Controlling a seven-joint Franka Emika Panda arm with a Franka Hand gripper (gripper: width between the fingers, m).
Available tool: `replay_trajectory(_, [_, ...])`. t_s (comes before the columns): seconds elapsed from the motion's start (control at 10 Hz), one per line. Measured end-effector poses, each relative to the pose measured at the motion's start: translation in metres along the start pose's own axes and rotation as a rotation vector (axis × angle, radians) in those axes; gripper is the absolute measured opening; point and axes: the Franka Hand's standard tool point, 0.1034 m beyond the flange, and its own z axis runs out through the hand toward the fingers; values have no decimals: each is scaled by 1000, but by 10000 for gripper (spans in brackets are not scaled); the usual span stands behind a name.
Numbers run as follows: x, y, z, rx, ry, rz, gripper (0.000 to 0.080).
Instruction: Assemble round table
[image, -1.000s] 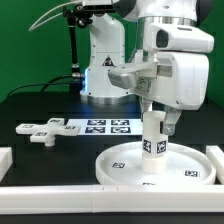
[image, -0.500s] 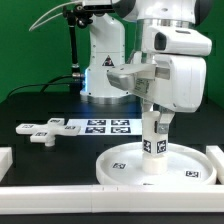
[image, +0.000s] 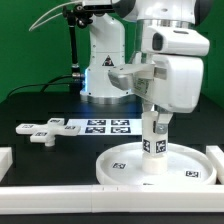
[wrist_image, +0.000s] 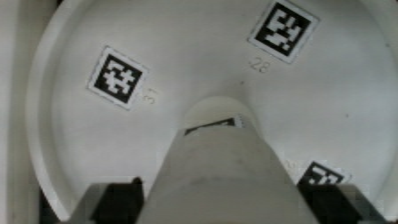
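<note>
Mid-assembly. The leg (image: 154, 147) stands at the centre of the round disc (image: 185, 158), which lies flat on the black table (image: 30, 108), just behind the front rail (image: 60, 190). The gripper (image: 158, 124) is pinching the leg near its upper end. In the wrist view the fingers (wrist_image: 121, 202) press in on either side of it.

The leg's long axis is vertical: lower end down on the disc, upper end up between the jaws, with no tilt I can see. Whether it's fully fastened or only seated in the disc — cannot tell.

Judged left:
- Finish fixing the leg.
- Fetch the cross piece (image: 40, 131) and fit it on the leg's free end. It lies loose on the table, well apart from the disc at the exterior view's left, just beside the marker board (image: 105, 125).

So the first joint is in hand — the second is not yet begun.
</note>
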Motion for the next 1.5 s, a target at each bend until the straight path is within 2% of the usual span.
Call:
replay_trajectory(0.1, [-1,-2,0,23,-6,127,417])
replay_trajectory(0.2, [1,-4,0,31,-7,273,414])
replay_trajectory(1.0, [3,-5,0,35,-14,770,414])
replay_trajectory(1.2, [6,-5,0,45,-6,990,414])
replay_trajectory(1.3, [9,-5,-2,52,-1,1119,414])
replay_trajectory(1.5, [8,-6,-3,87,6,1342,414])
